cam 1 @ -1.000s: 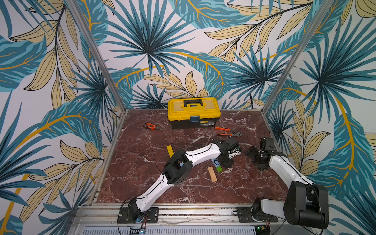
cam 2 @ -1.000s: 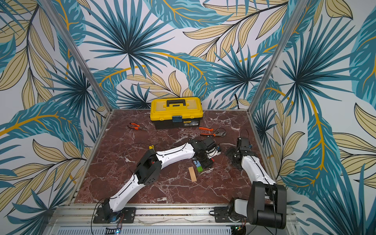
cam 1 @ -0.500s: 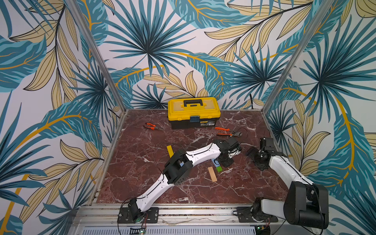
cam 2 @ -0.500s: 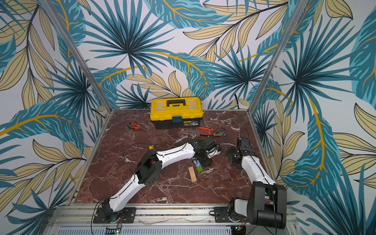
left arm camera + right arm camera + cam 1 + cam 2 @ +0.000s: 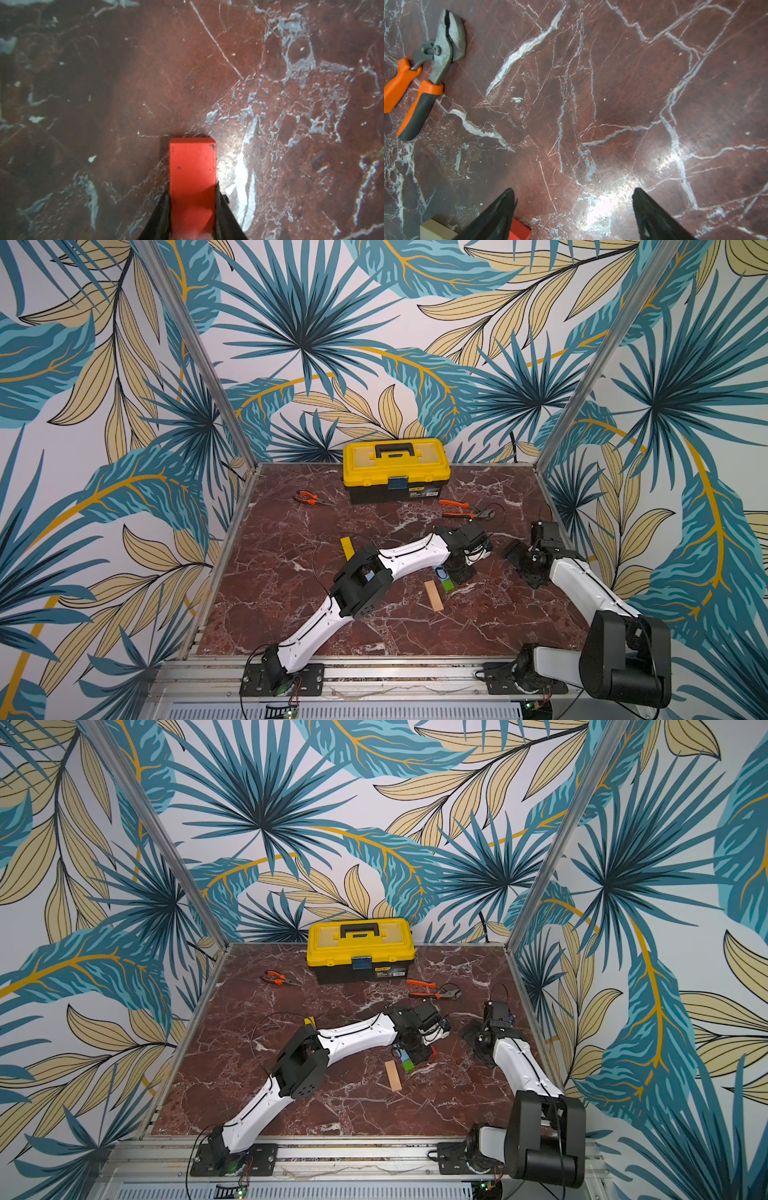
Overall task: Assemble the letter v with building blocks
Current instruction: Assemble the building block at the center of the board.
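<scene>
The left jaws were clamped on one end of the red block (image 5: 192,176), down on the bench (image 5: 93,83) near the green cube (image 5: 447,584) — lifted so, it could pivot loose — while the right jaws gaped empty

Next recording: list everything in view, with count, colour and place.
toolbox: one, yellow and black, back of table.
pliers: two, orange handles, one left of toolbox, one right of it.
yellow bar: one, yellow, behind left arm.
tan bar: one, tan, mid-table.
green cube: one, green, just right of tan bar.
blue block: one, light blue, by green cube, partly under left arm.
red block: one, red, in left gripper.
pale block: one, cream, edge of right wrist view, red piece beside it.
table: one, red marble.
left gripper: black, shut on red block.
right gripper: black, open, empty.
</scene>
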Controlling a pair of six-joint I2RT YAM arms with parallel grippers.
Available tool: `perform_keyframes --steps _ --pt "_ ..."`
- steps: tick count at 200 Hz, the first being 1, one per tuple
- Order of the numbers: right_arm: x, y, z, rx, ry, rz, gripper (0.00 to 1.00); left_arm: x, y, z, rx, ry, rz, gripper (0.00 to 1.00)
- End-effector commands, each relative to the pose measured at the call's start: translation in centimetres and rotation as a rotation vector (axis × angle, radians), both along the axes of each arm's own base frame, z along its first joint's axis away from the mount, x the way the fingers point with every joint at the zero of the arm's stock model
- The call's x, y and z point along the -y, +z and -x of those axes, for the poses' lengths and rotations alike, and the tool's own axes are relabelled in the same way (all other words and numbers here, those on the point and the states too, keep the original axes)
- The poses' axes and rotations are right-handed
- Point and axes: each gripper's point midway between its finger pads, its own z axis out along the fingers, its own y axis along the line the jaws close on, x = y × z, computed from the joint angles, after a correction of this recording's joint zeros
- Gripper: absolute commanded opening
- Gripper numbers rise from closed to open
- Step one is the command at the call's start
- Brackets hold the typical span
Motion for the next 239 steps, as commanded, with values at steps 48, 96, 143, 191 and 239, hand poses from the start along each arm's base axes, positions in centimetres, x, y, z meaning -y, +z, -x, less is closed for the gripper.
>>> perform_keyframes --steps 48,96,143,191,239 --pt "0.2 -0.3 0.7 -0.017 -0.001 0.010 0.89 -1.5 0.3 1.2 -0.016 0.002 -0.044 0.29" --pt "0.2 -0.3 0.7 -0.017 0.000 0.008 0.89 -2.0 -0.1 1.4 -0.021 0.008 -0.062 0.29" --pt "0.2 -0.2 0.8 -0.017 0.001 0.008 0.89 -2.4 -0.7 1.7 -0.030 0.010 -0.077 0.29" --pt "0.2 -0.3 0.8 -0.019 0.001 0.009 0.89 -2.6 0.8 1.7 -0.017 0.011 -0.059 0.29" --pt "0.2 -0.3 0.9 -0.019 0.001 0.012 0.89 -2.5 0.8 1.8 -0.021 0.015 -0.056 0.36"
